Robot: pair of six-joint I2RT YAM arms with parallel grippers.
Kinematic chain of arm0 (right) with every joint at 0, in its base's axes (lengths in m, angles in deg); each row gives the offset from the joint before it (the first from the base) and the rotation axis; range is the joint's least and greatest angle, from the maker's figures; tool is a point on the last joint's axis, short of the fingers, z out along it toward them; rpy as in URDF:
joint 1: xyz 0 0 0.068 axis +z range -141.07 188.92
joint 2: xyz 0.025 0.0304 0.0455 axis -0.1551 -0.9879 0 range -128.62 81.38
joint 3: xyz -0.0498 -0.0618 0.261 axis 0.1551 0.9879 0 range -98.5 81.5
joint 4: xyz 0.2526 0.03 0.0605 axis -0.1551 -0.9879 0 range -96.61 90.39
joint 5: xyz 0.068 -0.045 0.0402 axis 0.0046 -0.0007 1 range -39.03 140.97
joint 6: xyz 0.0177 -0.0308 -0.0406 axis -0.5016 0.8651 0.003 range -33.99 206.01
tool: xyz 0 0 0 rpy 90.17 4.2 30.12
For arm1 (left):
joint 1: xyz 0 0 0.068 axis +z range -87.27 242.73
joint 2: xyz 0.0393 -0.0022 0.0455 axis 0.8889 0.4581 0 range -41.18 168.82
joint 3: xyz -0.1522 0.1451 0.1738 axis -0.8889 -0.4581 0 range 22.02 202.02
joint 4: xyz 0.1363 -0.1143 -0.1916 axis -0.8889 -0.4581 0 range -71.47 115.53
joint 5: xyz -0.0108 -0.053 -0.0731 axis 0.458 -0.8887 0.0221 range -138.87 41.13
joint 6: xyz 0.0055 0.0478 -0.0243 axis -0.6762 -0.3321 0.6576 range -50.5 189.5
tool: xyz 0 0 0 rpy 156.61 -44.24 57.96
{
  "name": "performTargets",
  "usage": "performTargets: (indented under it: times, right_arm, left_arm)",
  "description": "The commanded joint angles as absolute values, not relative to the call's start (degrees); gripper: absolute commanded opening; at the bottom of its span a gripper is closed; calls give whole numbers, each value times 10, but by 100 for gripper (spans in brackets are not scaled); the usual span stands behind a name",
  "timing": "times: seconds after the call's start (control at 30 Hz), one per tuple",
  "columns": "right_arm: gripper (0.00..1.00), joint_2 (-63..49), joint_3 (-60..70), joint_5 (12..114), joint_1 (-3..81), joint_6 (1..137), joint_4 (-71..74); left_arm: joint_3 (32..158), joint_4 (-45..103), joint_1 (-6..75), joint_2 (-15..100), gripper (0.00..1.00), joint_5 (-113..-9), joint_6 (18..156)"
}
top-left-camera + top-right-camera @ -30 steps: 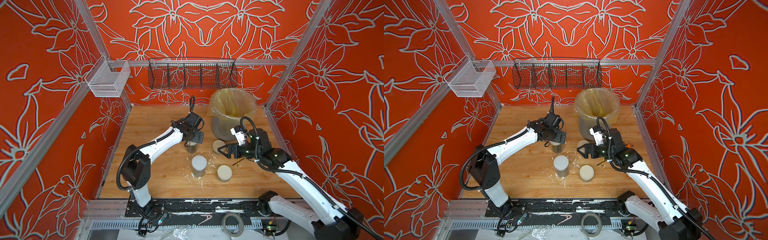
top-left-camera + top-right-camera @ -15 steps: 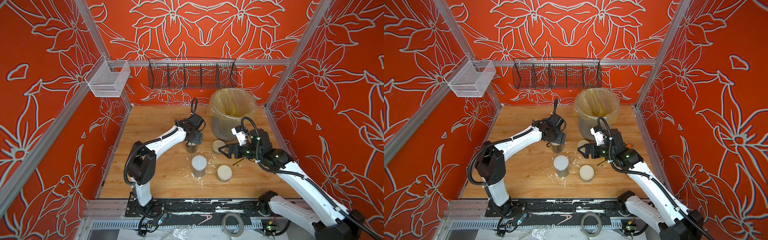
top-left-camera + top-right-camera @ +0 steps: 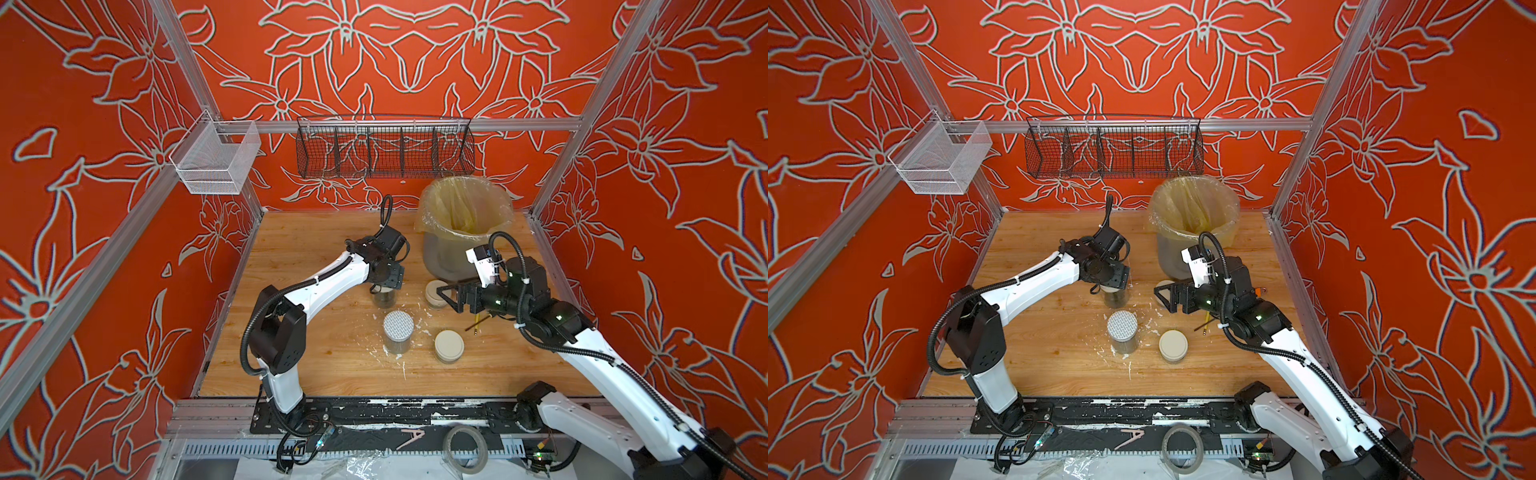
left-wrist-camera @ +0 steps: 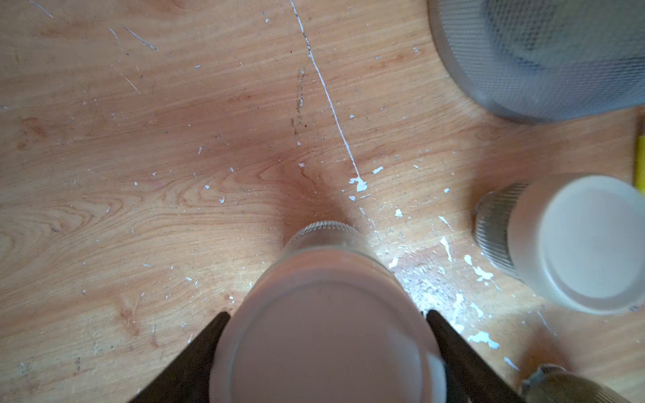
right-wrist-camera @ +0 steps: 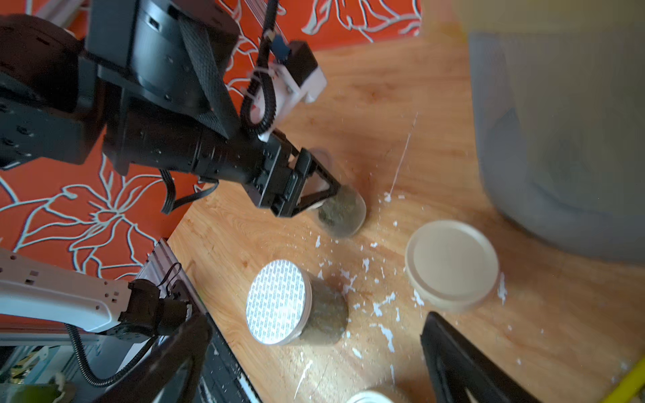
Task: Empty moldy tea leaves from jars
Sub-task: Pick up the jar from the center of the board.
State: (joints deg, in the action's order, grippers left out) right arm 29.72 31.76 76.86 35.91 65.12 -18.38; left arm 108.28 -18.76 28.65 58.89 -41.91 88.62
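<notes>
**Held jar** (image 3: 384, 298): it stands upright on the table (image 3: 316, 357), just to the 12 o'clock side of centre. Its long axis is vertical, with the cream lid (image 4: 328, 349) up and the base on the wood. Tea leaves (image 5: 340, 214) show through the clear wall.

**Left gripper** (image 4: 327, 314): it reaches down from above. Its fingers (image 4: 450, 345) bear on opposite sides of the lid, so it is closed on the held jar at lid height.

**Right gripper** (image 3: 444, 297): its fingers are spread wide with nothing between them. It hovers at 3 o'clock of the held jar. In both top views its tips overlap a squat jar (image 3: 432, 290); contact cannot be told.

**Other jars**: the dotted-lid jar (image 3: 398, 334) is near, at 6 o'clock of the held jar. A second squat jar (image 3: 449, 347) is at 4 o'clock. Both are upright, lids on and facing up. White flakes (image 5: 380, 307) lie scattered between them. The bin (image 3: 440, 266) stands at 1 o'clock.

**Change from one second ago**: the left gripper's fingers then stood wide apart beside the lid and have since closed onto it. The jars and the bin are where they were; the right gripper has risen a little and turned slightly.
</notes>
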Motion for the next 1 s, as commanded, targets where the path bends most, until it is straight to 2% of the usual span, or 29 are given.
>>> performTargets:
  times: [0.0, 0.2, 0.43, 0.63, 0.97]
  right_arm:
    - [97, 304, 335, 750, 369, 705, -70]
    - [97, 292, 359, 766, 385, 832, 43]
    - [98, 275, 425, 837, 389, 964, 203]
    - [98, 220, 430, 944, 394, 962, 266]
    - [98, 108, 400, 949, 423, 970, 301]
  left_arm:
    - [1093, -175, 291, 500, 42, -452, 889]
    - [1087, -147, 301, 416, 31, -523, 890]
    - [1052, -72, 311, 326, 22, -618, 912]
    - [1031, -28, 311, 286, 17, -661, 933]
    - [1029, -13, 312, 279, 11, -693, 948]
